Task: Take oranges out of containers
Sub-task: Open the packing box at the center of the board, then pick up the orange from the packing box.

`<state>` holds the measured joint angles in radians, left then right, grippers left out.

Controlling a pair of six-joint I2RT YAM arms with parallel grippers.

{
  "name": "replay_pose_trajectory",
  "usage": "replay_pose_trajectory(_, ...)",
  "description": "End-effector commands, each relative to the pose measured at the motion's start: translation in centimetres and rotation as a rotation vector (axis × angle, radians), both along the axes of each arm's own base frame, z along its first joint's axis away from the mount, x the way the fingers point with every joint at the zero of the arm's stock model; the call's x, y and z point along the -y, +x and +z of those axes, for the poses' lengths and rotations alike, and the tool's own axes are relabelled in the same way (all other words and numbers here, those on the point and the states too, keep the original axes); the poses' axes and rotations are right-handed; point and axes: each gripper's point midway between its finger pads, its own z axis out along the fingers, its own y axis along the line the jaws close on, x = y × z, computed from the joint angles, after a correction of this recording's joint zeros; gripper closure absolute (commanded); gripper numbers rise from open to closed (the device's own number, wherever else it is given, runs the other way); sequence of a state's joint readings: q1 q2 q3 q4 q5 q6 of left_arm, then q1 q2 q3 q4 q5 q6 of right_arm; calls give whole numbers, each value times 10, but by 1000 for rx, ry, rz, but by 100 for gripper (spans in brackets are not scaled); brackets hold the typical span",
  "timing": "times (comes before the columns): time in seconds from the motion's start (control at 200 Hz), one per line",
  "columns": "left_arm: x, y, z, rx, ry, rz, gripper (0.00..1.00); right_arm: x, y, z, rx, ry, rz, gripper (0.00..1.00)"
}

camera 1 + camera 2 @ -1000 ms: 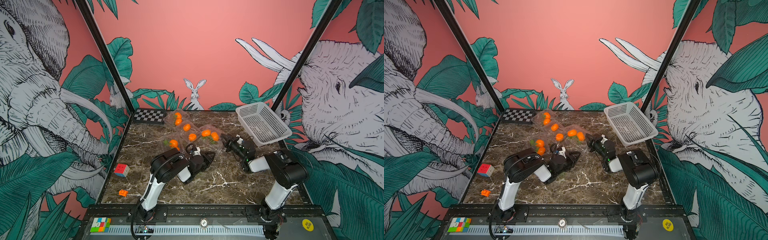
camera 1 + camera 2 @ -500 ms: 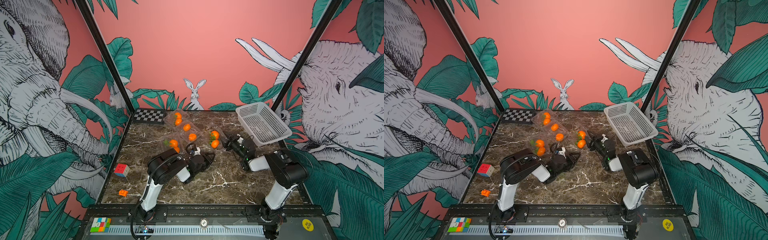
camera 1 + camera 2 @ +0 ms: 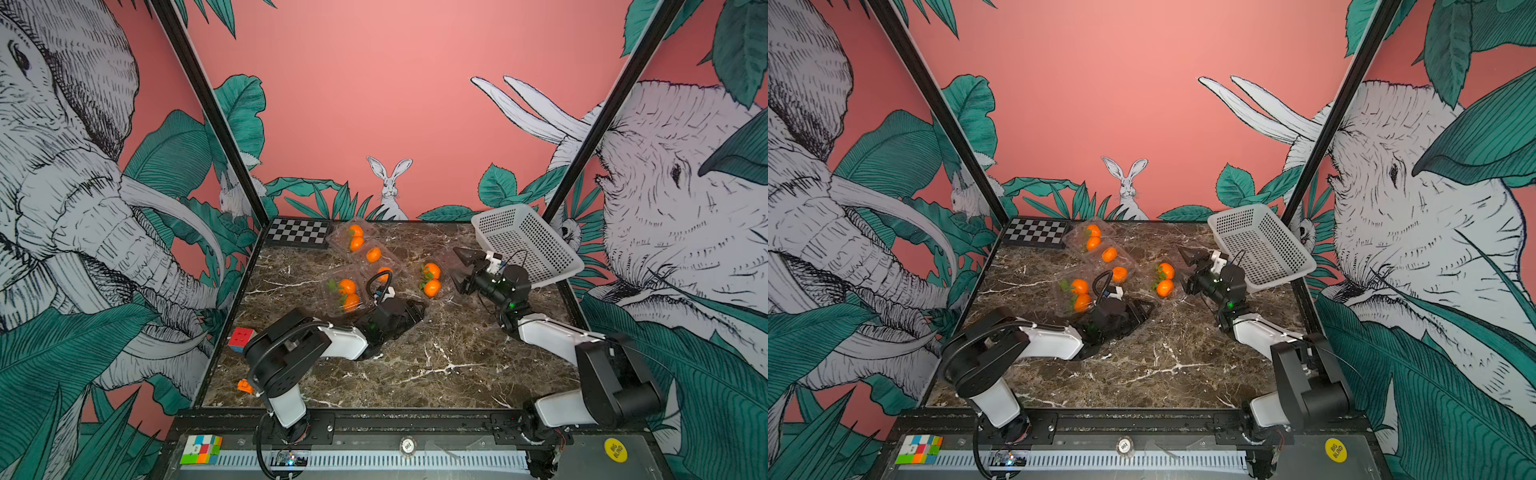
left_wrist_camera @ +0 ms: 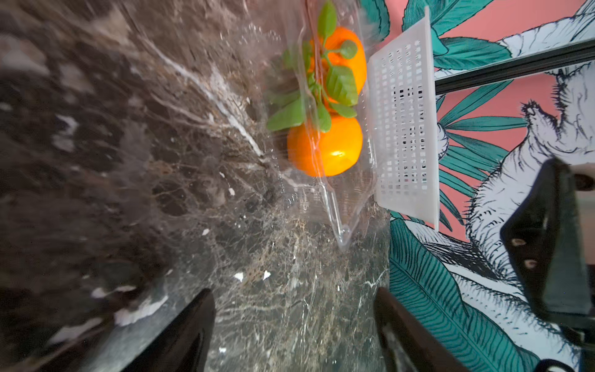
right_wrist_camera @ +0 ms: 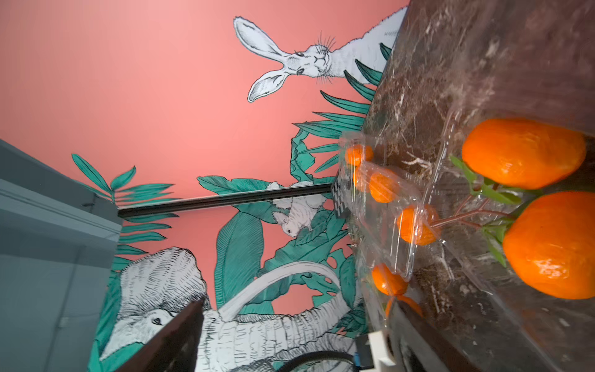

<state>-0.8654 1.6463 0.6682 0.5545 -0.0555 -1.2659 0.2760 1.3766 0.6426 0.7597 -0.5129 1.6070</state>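
Two leafy oranges [image 3: 432,279] lie in a clear container [image 4: 338,206] at mid-table, between my two grippers. The left gripper [image 3: 415,311] lies low on the marble just in front of it, open, with only bare marble between its fingers [image 4: 193,325]. The right gripper [image 3: 460,267] stands open just right of the container, with nothing in its jaws. In the right wrist view these oranges [image 5: 547,209] show large inside the clear plastic. Three more clear containers with oranges [image 3: 356,237] [image 3: 378,264] [image 3: 349,294] sit to the back left.
A white perforated basket [image 3: 523,245] leans at the back right, close behind the right gripper. A checkerboard [image 3: 299,232] lies at the back left. A Rubik's cube [image 3: 241,338] and a small orange block [image 3: 245,386] sit by the left edge.
Both grippers have opened and let go of the container. The container turned, so its two oranges now lie one behind the other instead of side by side.
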Motion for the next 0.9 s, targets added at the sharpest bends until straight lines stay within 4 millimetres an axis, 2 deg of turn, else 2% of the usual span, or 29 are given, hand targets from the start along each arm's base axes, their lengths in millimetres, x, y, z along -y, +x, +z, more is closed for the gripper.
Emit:
replay_pose_trajectory(0.0, -24, 3, 13, 4, 137, -28, 8, -1, -13, -13, -2, -266, 95, 2)
replay_pose_trajectory(0.055, -29, 11, 31, 27, 160, -47, 1, 2, -16, -22, -17, -402, 130, 2)
replay_pose_trajectory(0.16, -29, 27, 68, 80, 193, -107, 1, 8, -13, -44, -58, -572, 166, 2)
replay_pose_trajectory(0.265, -16, 36, 98, 118, 205, -181, 1, 7, -8, -66, -100, -724, 236, 2)
replay_pose_trajectory(0.355, -2, 41, 113, 129, 162, -231, 1, 2, -3, -92, -153, -811, 280, 9)
replay_pose_trajectory(0.41, 2, 43, 117, 130, 142, -242, 1, 0, -4, -106, -181, -880, 317, 12)
replay_pose_trajectory(0.42, 3, 43, 117, 131, 139, -244, 1, 0, -4, -116, -204, -896, 329, 13)
replay_pose_trajectory(0.44, 4, 44, 119, 134, 131, -246, 1, 0, -4, -122, -219, -920, 338, 14)
replay_pose_trajectory(0.5, 6, 41, 118, 126, 116, -257, 1, -2, -4, -135, -234, -976, 357, 16)
replay_pose_trajectory(0.53, -5, 51, 116, 117, 112, -230, 1, -2, -4, -140, -243, -1009, 366, 17)
replay_pose_trajectory(0.755, -20, 52, 96, 53, 53, -226, 1, -10, 1, -156, -251, -1167, 422, 25)
replay_pose_trajectory(0.895, -25, 52, 97, 56, 57, -233, 1, -8, 1, -159, -260, -1222, 430, 26)
